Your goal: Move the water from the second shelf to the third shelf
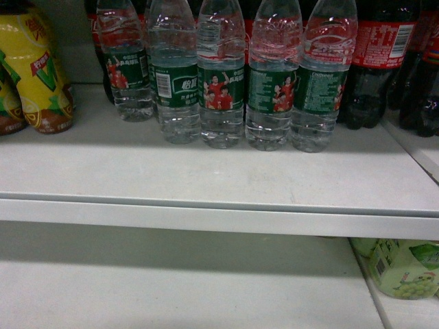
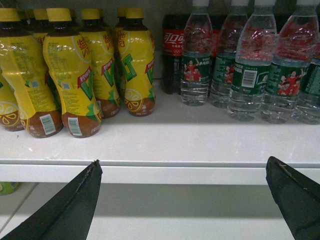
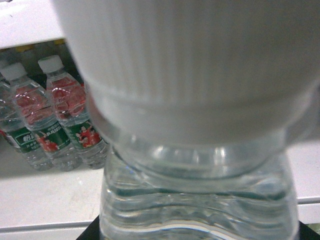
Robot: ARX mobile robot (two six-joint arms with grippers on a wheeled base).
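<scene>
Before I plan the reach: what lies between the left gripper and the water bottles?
Only bare white shelf between the left gripper and the water bottles, per the left wrist view.

- Water bottles (image 1: 221, 89) — clear ribbed plastic, dark green labels showing people in red shirts, white caps.
- Cola bottles (image 1: 374, 62) — dark, with red labels.
- Yellow drink bottles (image 2: 72, 75) — yellow wrap, green-and-red lettering, brown base, yellow caps.
- Shelf (image 1: 206, 178) — plain white-grey.
- Lower-shelf drink (image 1: 405, 267) — pale green label.
- Left gripper's fingers (image 2: 70, 210) — black.

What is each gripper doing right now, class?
Left gripper: open, holding nothing, fingers spread below the shelf edge.
Right gripper: only fingertips in view; a water bottle fills its camera, so a grip cannot be confirmed.
</scene>
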